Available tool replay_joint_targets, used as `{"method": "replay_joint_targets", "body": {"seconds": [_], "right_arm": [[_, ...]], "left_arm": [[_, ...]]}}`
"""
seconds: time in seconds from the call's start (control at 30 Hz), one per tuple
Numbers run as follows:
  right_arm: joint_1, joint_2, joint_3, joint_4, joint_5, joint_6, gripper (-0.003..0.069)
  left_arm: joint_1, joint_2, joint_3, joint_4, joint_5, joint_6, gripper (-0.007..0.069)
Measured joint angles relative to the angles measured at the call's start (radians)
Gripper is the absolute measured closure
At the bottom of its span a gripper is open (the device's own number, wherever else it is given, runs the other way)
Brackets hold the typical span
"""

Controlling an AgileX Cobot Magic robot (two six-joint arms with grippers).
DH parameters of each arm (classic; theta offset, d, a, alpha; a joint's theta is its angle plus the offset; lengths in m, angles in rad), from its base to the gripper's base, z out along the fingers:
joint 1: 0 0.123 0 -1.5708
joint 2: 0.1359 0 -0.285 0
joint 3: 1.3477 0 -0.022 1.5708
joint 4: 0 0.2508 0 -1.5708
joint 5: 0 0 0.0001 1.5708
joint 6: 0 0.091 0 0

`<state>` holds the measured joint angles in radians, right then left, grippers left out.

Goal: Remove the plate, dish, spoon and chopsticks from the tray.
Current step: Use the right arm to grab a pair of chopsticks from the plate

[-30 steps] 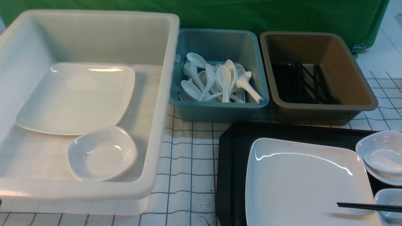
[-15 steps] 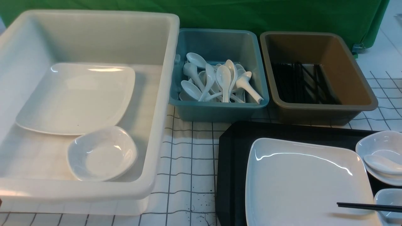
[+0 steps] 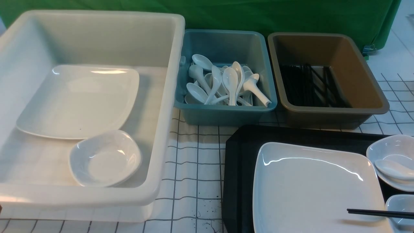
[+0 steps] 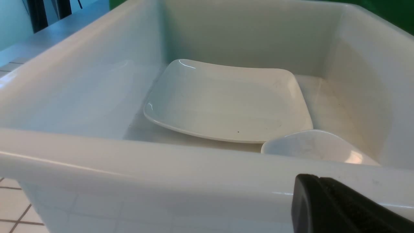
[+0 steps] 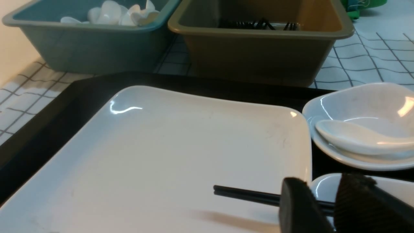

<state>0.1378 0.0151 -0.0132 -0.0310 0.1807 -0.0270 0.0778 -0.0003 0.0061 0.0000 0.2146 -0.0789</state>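
The black tray (image 3: 239, 168) lies at the front right. On it is the large white plate (image 3: 313, 191), seen too in the right wrist view (image 5: 181, 152). To its right a small white dish (image 3: 388, 147) holds the spoon (image 3: 393, 169). The black chopsticks (image 3: 378, 213) lie over the plate's right edge and a second small dish (image 3: 401, 205). My right gripper (image 5: 323, 183) is slightly open and empty, its tips just short of the chopsticks (image 5: 245, 194). My left gripper (image 4: 318, 177) is shut and empty, outside the white tub's near wall. Neither gripper shows in the front view.
A big white tub (image 3: 168, 97) at the left holds a white plate with a dark speck (image 3: 77, 100) and a small dish (image 3: 105, 158). A teal bin (image 3: 226, 113) holds several spoons. A brown tub (image 3: 323, 118) holds black chopsticks. Both stand behind the tray.
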Motion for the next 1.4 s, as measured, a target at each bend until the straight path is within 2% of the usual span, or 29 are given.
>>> {"method": "replay_joint_targets", "body": {"seconds": [0.07, 0.1, 0.17, 0.2, 0.23, 0.27, 0.3, 0.43, 0.67, 0.73, 0.9, 1.0, 1.03, 1.07, 1.1, 1.13, 1.23, 1.3, 1.4], "right_arm": [[0.000, 0.000, 0.001, 0.046, -0.006, 0.066, 0.0418], [0.000, 0.000, 0.002, 0.124, -0.013, 0.170, 0.0418], [0.000, 0.000, 0.003, 0.183, -0.019, 0.257, 0.0418], [0.000, 0.000, 0.006, 0.261, -0.030, 0.395, 0.0418], [0.000, 0.000, 0.006, 0.268, -0.031, 0.411, 0.0418], [0.000, 0.000, 0.008, 0.310, -0.041, 0.527, 0.0418], [0.000, 0.000, 0.009, 0.322, -0.043, 0.568, 0.0418], [0.000, 0.000, 0.010, 0.339, -0.048, 0.619, 0.0414], [0.000, 0.000, 0.010, 0.342, -0.061, 0.623, 0.0414], [0.000, 0.000, 0.010, 0.342, -0.110, 0.623, 0.0414], [0.000, 0.000, 0.010, 0.342, -0.294, 0.547, 0.0452], [0.000, 0.000, -0.005, 0.342, -0.326, 0.452, 0.0558], [0.000, 0.000, -0.008, 0.342, -0.326, 0.444, 0.0565], [0.000, 0.000, -0.052, 0.342, -0.278, 0.377, 0.0617], [0.000, 0.003, -0.090, 0.342, -0.241, 0.330, 0.0629], [0.000, 0.003, -0.098, 0.342, -0.232, 0.320, 0.0629], [0.000, 0.081, -0.284, 0.332, -0.026, 0.101, 0.0629], [0.000, 0.131, -0.356, 0.315, 0.066, 0.041, 0.0629], [0.000, 0.316, -0.553, 0.228, 0.339, -0.026, 0.0629]], "left_arm": [[0.000, 0.000, 0.000, 0.000, 0.000, 0.000, 0.0620], [0.000, 0.000, 0.000, 0.000, 0.000, 0.000, 0.0620], [0.000, 0.000, 0.000, 0.000, 0.000, 0.000, 0.0620], [0.000, 0.000, 0.000, 0.000, 0.000, 0.000, 0.0620], [0.000, 0.000, 0.000, 0.000, 0.000, 0.000, 0.0620], [0.000, 0.000, 0.000, 0.000, 0.000, 0.000, 0.0620], [0.000, 0.000, 0.000, 0.000, 0.000, 0.000, 0.0620], [0.000, 0.000, 0.000, 0.000, 0.000, 0.000, 0.0620], [0.000, 0.000, 0.000, 0.000, 0.000, 0.001, 0.0620], [0.000, 0.000, 0.000, 0.000, 0.000, 0.001, 0.0620], [0.000, 0.000, 0.000, 0.000, 0.000, 0.001, 0.0620], [0.000, 0.000, 0.000, 0.000, 0.000, 0.001, 0.0620], [0.000, 0.000, 0.000, 0.000, 0.000, 0.001, 0.0620], [0.000, 0.000, 0.000, 0.000, 0.000, 0.001, 0.0620], [0.000, 0.000, 0.000, 0.000, 0.000, 0.001, 0.0620], [0.000, 0.000, 0.000, 0.000, 0.000, 0.001, 0.0620], [0.000, 0.000, 0.000, 0.000, 0.000, 0.000, 0.0620], [0.000, 0.000, 0.000, 0.000, 0.000, 0.000, 0.0620], [0.000, 0.000, 0.000, 0.000, 0.000, 0.000, 0.0620]]}}
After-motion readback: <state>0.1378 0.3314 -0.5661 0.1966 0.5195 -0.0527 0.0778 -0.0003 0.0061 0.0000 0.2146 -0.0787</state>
